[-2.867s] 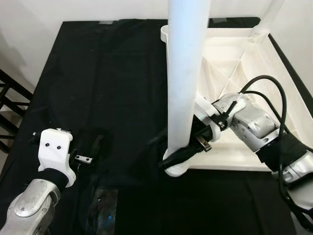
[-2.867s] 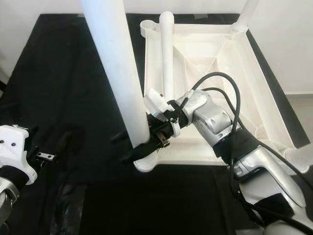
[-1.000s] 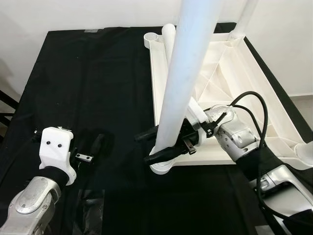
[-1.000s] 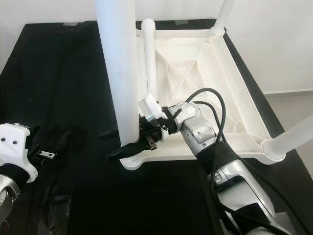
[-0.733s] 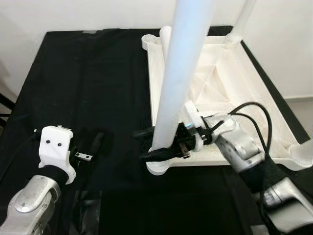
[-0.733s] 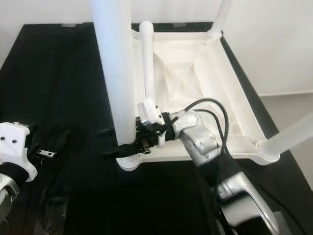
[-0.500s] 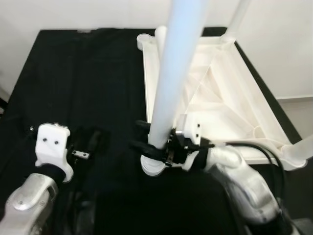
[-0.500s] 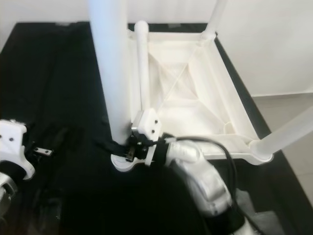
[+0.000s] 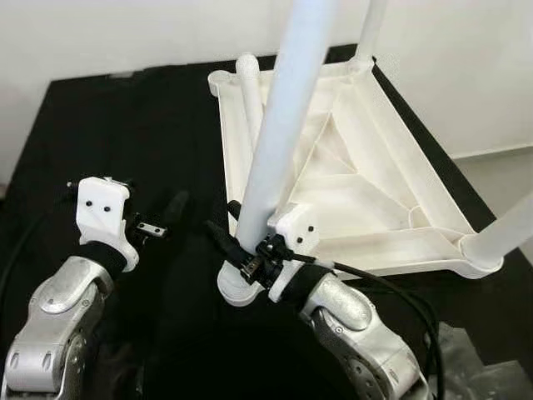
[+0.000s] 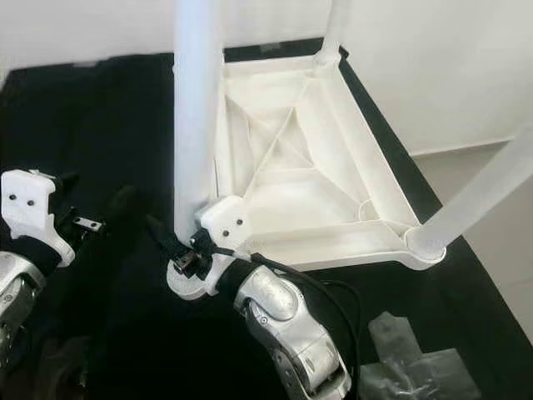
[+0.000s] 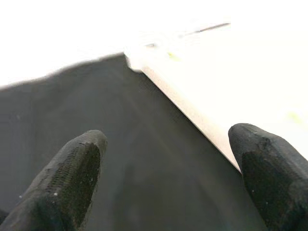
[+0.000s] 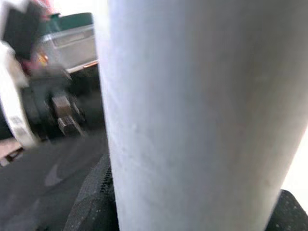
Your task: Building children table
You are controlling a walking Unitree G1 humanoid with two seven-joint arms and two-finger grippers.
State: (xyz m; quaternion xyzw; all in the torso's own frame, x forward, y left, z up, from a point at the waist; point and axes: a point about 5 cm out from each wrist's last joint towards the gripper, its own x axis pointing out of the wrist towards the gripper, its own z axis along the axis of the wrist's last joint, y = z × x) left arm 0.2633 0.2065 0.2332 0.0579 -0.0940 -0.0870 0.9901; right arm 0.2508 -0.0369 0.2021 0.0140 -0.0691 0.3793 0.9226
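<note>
Right now we see a white children's table top (image 9: pixel 350 179) lying upside down on a black cloth (image 9: pixel 141 150), its ribbed underside facing up. Our right gripper (image 9: pixel 237 242) is low at the near left corner of the table top, with its two black fingers on either side of a white leg (image 9: pixel 283 125) that is held tilted over the corner socket (image 9: pixel 237 287); in the right wrist view the leg (image 12: pixel 192 110) fills the gap between the fingers (image 12: pixel 91 197), so we take the gripper to be clamped on that leg just above the socket. A second leg (image 9: pixel 371 29) stands in the far right corner, and a third leg (image 9: pixel 504 237) rises from the near right corner. A fourth leg (image 9: pixel 250 100) lies flat inside the table top along its left wall, with its end near the far left corner.

Our left gripper (image 9: pixel 166 218) hovers over the cloth to the left of the table top, apart from it, holding nothing; in the left wrist view its fingers (image 11: pixel 72 173) stand wide apart, with the cloth and the white edge of the table top beyond them. A crumpled piece of clear plastic (image 10: pixel 408 358) lies on the cloth near our right side
</note>
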